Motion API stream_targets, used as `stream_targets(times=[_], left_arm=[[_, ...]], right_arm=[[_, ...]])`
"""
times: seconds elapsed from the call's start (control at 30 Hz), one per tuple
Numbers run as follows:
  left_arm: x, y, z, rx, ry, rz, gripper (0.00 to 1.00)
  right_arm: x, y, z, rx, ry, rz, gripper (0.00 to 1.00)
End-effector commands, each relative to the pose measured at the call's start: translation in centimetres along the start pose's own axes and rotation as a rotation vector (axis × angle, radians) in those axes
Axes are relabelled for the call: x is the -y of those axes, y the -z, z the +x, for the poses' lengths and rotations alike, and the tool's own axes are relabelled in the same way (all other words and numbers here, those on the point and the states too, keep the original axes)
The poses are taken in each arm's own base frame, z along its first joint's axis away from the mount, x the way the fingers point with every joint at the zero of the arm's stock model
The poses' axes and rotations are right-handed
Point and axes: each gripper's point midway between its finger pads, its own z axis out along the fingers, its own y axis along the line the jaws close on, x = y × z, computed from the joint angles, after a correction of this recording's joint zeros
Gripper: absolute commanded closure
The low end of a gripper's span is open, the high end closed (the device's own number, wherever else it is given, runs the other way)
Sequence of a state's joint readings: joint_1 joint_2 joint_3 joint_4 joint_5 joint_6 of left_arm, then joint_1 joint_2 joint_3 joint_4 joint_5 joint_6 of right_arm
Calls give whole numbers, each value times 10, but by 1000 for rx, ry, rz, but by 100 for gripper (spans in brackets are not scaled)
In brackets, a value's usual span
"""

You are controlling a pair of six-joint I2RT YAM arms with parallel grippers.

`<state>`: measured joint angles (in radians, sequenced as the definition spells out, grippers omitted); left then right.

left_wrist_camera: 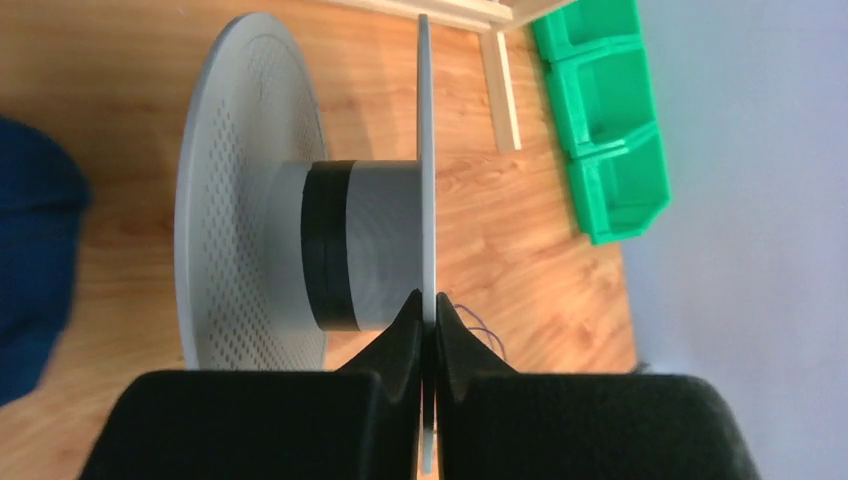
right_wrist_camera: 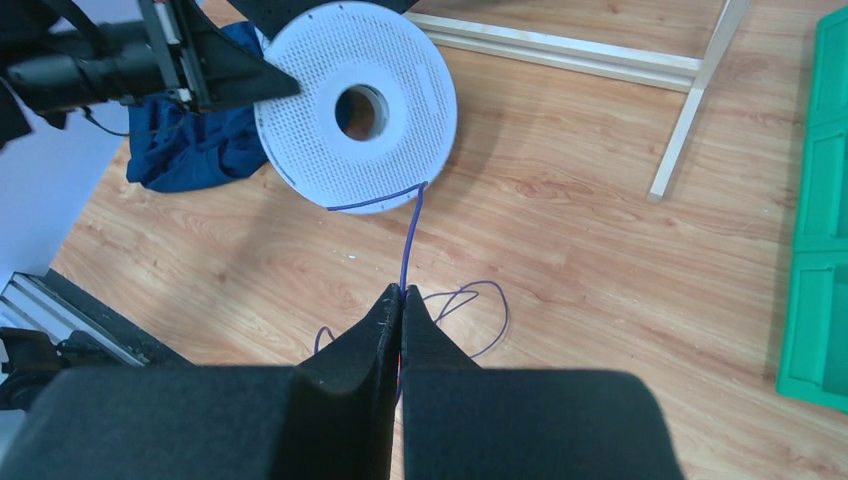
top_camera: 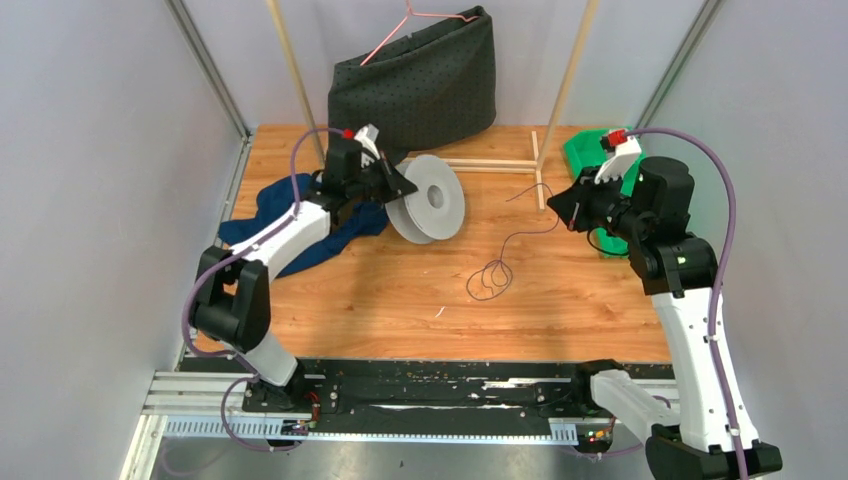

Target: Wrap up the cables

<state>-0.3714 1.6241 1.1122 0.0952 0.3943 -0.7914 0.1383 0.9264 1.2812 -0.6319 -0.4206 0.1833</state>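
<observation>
Both clamped: L gripper (left_wrist_camera: 427, 318) on spool (left_wrist_camera: 245, 200) flange, R gripper (right_wrist_camera: 402, 300) on cable (right_wrist_camera: 411, 240).

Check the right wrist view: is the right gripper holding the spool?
No, the right gripper is shut on the cable, whose loose end sticks out from its fingertips and ends short of the spool.

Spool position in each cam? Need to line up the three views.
Top external: spool centre-left, left gripper clamped on its flange.
Left wrist: spool edge-on, filling centre-left.
Right wrist: spool face-on, top, left of centre; the loose end of the cable in the right gripper only overlaps it in view.
Shared landmark: green bins, on the right in every view.
</observation>
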Motion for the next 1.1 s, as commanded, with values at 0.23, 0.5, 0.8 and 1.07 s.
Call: stream_targets(times=[0.23, 0.5, 0.8, 1.07], left_arm=[[36, 19, -3, -77, -597, -225, 100], [53, -4, 33, 15, -747, -175, 100], [69, 1, 67, -137, -1165, 166, 100], [44, 8, 65, -374, -1264, 302, 100]], right_arm=[[6, -6, -10, 15, -17, 21, 99], [-2, -8, -16, 47, -31, -28, 99], [-4, -6, -16, 50, -38, -30, 99], [-5, -6, -16, 49, -33, -39, 99]])
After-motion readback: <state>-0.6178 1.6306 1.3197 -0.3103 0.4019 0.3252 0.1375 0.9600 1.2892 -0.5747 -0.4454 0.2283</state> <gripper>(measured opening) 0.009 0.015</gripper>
